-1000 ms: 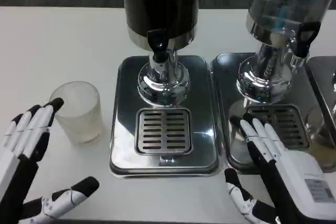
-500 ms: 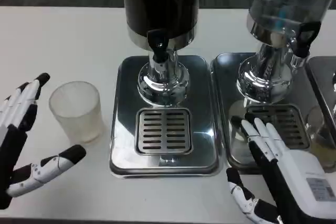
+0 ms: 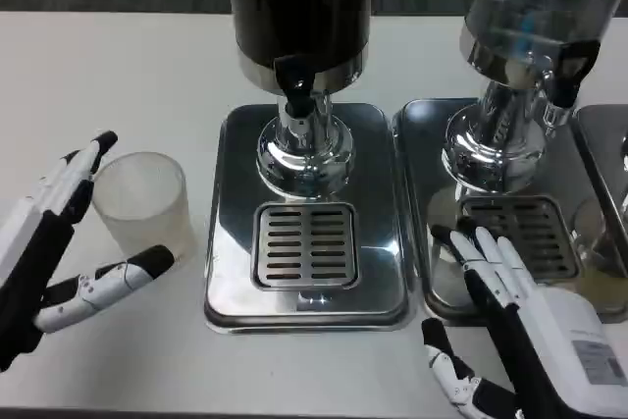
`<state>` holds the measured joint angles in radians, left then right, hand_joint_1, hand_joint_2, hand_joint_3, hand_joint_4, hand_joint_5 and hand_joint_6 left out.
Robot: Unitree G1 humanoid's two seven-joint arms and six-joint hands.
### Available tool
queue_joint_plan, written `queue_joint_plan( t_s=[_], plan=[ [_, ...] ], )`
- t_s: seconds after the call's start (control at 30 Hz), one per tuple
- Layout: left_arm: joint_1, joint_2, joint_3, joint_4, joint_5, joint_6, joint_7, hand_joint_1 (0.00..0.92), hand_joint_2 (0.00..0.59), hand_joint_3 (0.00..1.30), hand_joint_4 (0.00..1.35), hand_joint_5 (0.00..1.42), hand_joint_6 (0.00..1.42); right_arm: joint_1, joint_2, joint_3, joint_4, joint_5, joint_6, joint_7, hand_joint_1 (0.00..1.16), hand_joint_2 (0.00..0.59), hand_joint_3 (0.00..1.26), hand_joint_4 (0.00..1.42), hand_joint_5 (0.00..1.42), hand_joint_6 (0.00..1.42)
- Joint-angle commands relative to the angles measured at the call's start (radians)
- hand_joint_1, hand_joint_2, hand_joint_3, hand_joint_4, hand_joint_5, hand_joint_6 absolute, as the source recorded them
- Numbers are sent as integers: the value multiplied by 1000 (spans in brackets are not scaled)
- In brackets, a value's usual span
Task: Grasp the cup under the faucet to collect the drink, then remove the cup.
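White tabletop runs under everything, with two steel drip trays side by side and a dispenser standing on each. The cup [image 3: 143,205] sits upright on the table just left of the nearer tray [image 3: 228,242], not yet below the faucet [image 3: 294,85]. It lies between the left hand's [image 3: 59,242] upper fingers [image 3: 83,166], which reach its far-left rim, and the thumb [image 3: 123,277] below and in front of it; whether either touches the frosted wall cannot be told. That hand is spread wide and holds nothing. The cup's long axis is vertical, so the fingers would close across it from the side. The right hand [image 3: 530,326] rests open, holding nothing, by the right tray [image 3: 417,242], well apart from the cup. Compared with half a second ago, the left hand has moved rightward, bracketing the cup more closely; the cup itself has stayed put.
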<state>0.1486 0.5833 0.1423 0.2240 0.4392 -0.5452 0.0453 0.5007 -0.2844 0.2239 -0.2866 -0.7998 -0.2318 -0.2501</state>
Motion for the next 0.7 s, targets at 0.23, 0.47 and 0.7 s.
queue_joint_plan(
  t_s=[0.23, 0.47, 0.7],
  plan=[
    [-102, 17, -23, 108, 2, 50, 4, 0, 40, 0, 0, 0, 38, 12, -6, -10, -32, 8, 4, 9, 557, 475, 95, 12, 0, 210],
    [-169, 20, -52, 192, -3, 49, 0, 0, 39, 0, 0, 0, 39, 15, -7, -17, -33, 17, -1, 15, 557, 475, 96, 12, 0, 210],
    [-288, 22, -102, 350, -21, 54, -43, 0, 31, 0, 0, 0, 33, 11, -10, -14, -32, 19, -6, 21, 557, 475, 96, 12, 0, 210]
  ],
)
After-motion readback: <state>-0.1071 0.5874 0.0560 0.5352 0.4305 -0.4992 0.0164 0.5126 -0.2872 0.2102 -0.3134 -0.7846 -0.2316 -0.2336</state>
